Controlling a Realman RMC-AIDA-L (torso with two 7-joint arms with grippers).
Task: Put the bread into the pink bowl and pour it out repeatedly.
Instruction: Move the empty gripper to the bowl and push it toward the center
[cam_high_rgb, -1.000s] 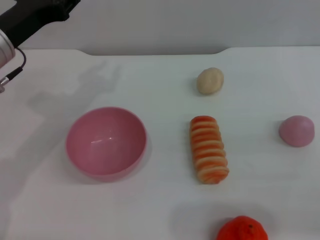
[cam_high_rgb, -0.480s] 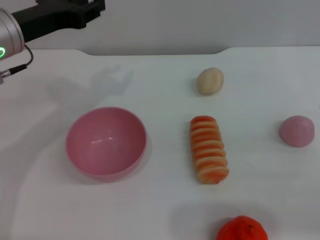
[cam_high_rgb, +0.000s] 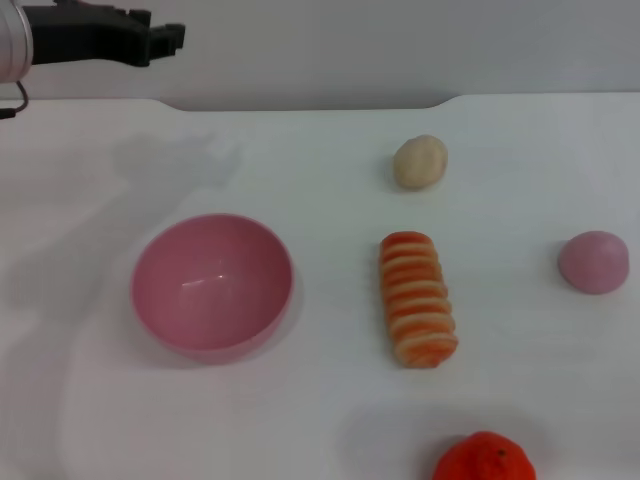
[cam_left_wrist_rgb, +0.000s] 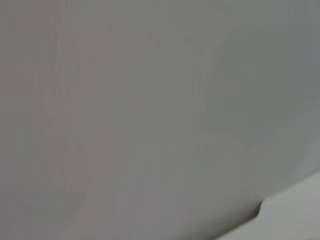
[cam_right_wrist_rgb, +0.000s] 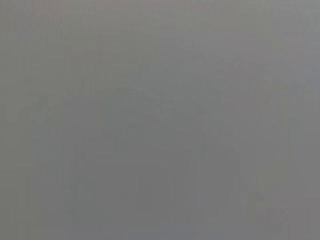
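Note:
The bread (cam_high_rgb: 417, 298), a ridged roll striped orange and cream, lies lengthwise on the white table (cam_high_rgb: 320, 400) near the middle of the head view. To its left the pink bowl (cam_high_rgb: 212, 284) stands upright with nothing in it. My left gripper (cam_high_rgb: 160, 40) hangs high at the far left, above the table's back edge, well away from the bowl and the bread. My right arm is out of view. Both wrist views show only plain grey wall, with a sliver of the table edge (cam_left_wrist_rgb: 295, 210) in the left one.
A small round beige lump (cam_high_rgb: 420, 161) sits behind the bread. A solid pink dome (cam_high_rgb: 593, 261) rests at the right. An orange fruit (cam_high_rgb: 484, 459) lies at the front edge, right of centre.
My left arm has come down a little and levelled out at the top left, its gripper reaching rightward and then drawing back a little. Nothing on the table has moved.

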